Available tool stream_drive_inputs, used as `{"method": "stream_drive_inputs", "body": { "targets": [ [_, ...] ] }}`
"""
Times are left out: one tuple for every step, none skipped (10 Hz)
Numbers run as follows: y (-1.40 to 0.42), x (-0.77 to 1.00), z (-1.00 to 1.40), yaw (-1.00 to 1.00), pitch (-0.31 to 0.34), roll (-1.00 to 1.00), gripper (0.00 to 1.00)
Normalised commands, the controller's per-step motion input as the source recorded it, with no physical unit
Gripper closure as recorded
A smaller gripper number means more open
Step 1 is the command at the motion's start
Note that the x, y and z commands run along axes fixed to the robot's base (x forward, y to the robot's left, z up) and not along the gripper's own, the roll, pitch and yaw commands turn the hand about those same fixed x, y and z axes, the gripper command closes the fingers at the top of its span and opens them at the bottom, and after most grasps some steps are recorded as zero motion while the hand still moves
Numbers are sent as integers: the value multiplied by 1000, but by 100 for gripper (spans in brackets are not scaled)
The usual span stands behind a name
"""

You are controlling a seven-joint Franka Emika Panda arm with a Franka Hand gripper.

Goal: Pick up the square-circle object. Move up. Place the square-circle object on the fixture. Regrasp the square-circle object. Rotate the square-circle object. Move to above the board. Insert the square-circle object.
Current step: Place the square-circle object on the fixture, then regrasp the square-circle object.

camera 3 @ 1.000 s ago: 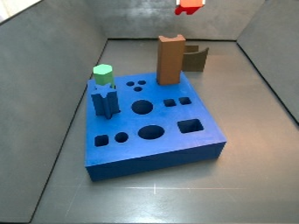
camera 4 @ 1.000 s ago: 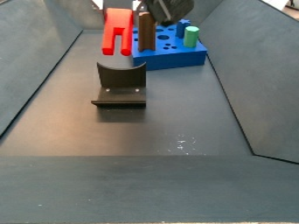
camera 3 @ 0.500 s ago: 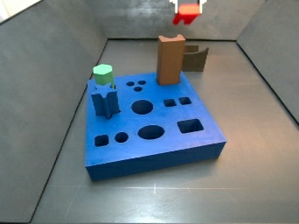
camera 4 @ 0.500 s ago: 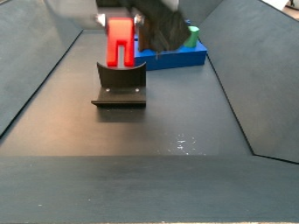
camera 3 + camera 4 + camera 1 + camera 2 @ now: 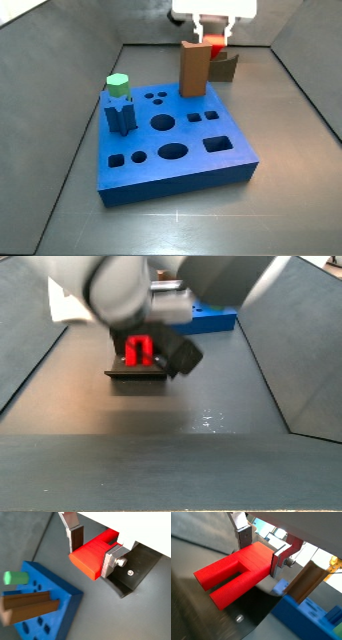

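Note:
The square-circle object [image 5: 92, 553] is a bright red block with a forked end [image 5: 228, 584]. My gripper [image 5: 92, 562] is shut on it, one silver finger [image 5: 76, 537] on each side; both wrist views [image 5: 260, 559] show this. In a side view the gripper [image 5: 214, 28] holds the red block [image 5: 214, 46] low, right at the dark fixture [image 5: 227, 68] behind the brown block. In a side view the red block [image 5: 138, 351] stands against the fixture's [image 5: 136, 368] upright wall; I cannot tell if it rests on it. The blue board [image 5: 174, 145] lies in front.
A tall brown block [image 5: 195, 68] and a green-topped peg [image 5: 118, 86] stand in the board. The board [image 5: 210, 320] lies just behind the fixture. Grey walls slope up on both sides. The blurred arm [image 5: 134, 281] hides much of one side view.
My gripper has come down with the red block, from high above the fixture to right at it. The board and its pieces have not moved.

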Motion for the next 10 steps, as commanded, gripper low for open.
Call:
{"method": "stream_drive_inputs", "body": {
  "targets": [
    [109,139,-764,-203,5,-152,100],
    [78,108,-480,-168,-21,-119,100],
    [117,90,-405,-139,-48,-80,100],
    [117,90,-405,-139,-48,-80,100],
    [146,87,-399,-135,-56,-75,100],
    [143,93,-391,-133,-58,-76,100],
    [149,96,-375,-107,-62,-74,100],
    [0,0,0,0,0,0,0],
    [0,0,1000,-22,-1,-68,0],
    [6,-5,1000,-17,-1,-58,0]
  ]
}}
